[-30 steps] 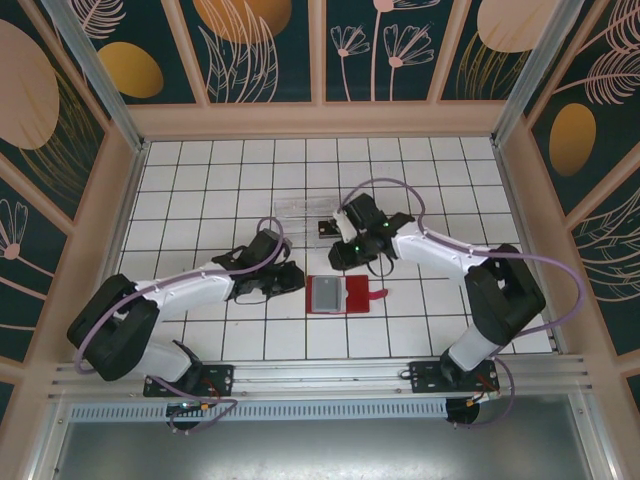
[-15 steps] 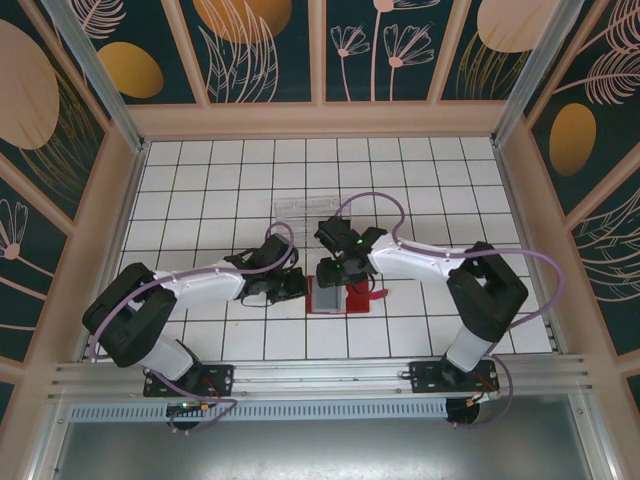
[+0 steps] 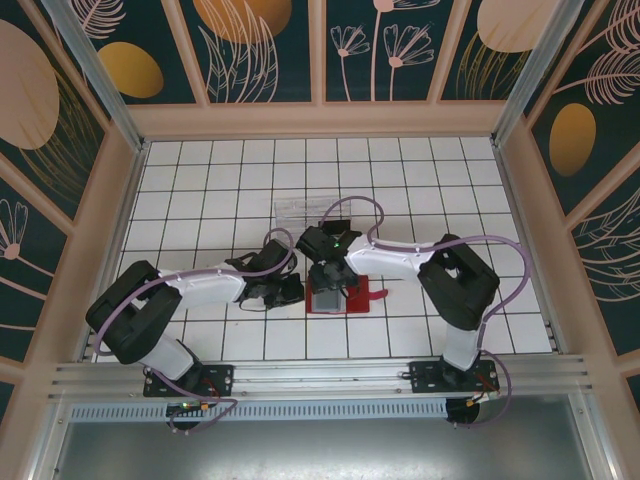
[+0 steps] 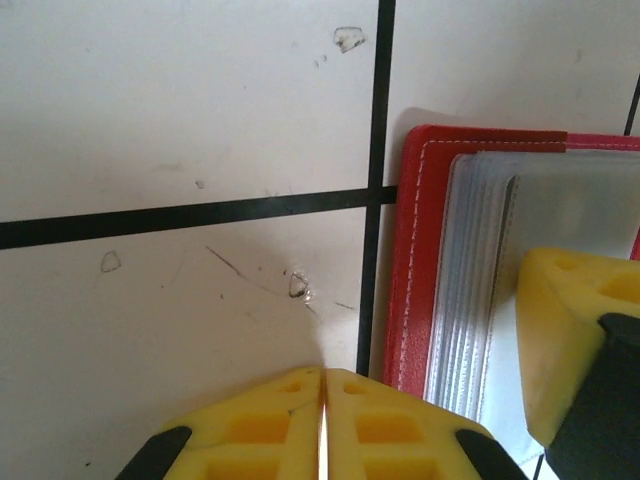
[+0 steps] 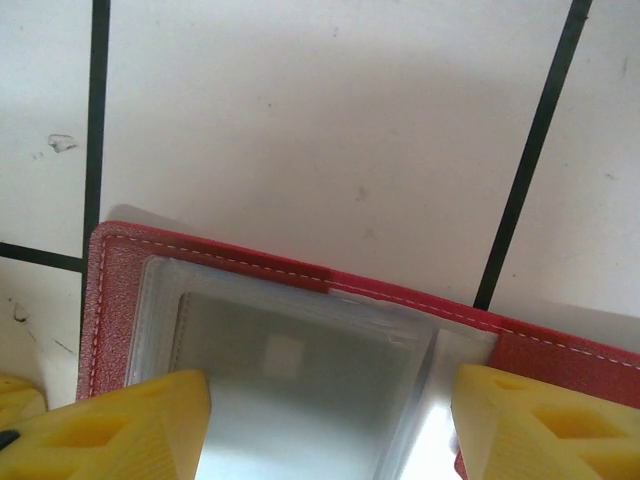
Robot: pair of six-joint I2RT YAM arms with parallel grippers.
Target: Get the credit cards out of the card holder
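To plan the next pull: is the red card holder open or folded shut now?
Open: the card holder lies spread flat, its clear sleeves facing up.

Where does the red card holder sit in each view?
Top external: card holder mid-floor, towards the near side.
Left wrist: right half, red edge running upright.
Right wrist: lower half, spanning the width.
Shared landmark: black grout line beside its left edge.

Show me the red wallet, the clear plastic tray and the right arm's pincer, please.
red wallet [image 3: 357, 294]: top view, on its bare red right half.
clear plastic tray [image 3: 298, 208]: top view, on its middle.
right pincer [image 5: 325, 418]: right wrist view, midway between its two yellow fingertips.
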